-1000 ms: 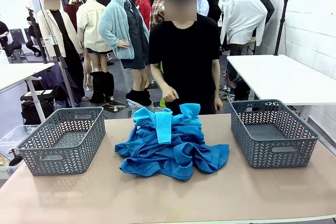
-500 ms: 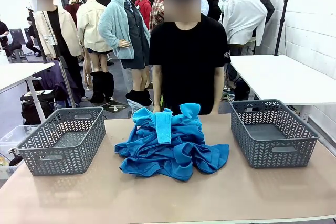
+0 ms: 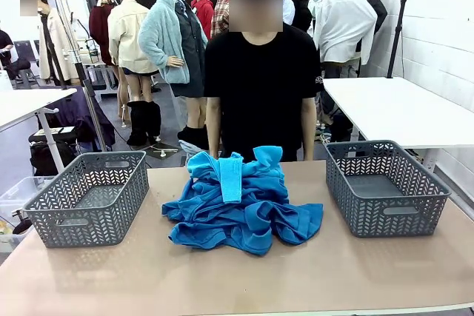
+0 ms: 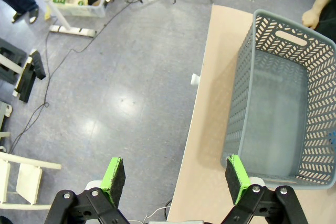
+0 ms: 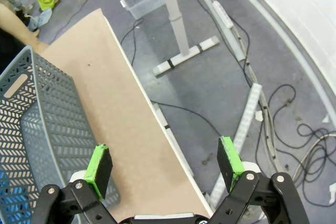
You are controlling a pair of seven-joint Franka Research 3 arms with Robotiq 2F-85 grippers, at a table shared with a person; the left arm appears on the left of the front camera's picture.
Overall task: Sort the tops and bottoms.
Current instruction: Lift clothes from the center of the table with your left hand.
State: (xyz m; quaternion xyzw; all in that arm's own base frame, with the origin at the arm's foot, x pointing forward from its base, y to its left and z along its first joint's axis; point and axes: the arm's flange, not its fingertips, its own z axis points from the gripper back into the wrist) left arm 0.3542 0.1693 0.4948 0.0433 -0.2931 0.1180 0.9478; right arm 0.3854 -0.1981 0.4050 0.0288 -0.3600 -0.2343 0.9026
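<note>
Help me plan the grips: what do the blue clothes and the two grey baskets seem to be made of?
Blue clothes: soft matte cloth, perhaps knit; it slumps in deep folds. Left basket and right basket: likely moulded plastic, dull grey, rigid walls pierced in a herringbone pattern.

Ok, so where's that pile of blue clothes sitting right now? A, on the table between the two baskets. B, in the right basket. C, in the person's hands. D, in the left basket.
A: the pile of blue clothes lies heaped on the table, midway between the left basket and the right basket, and the person's arms hang at their sides behind it.
</note>
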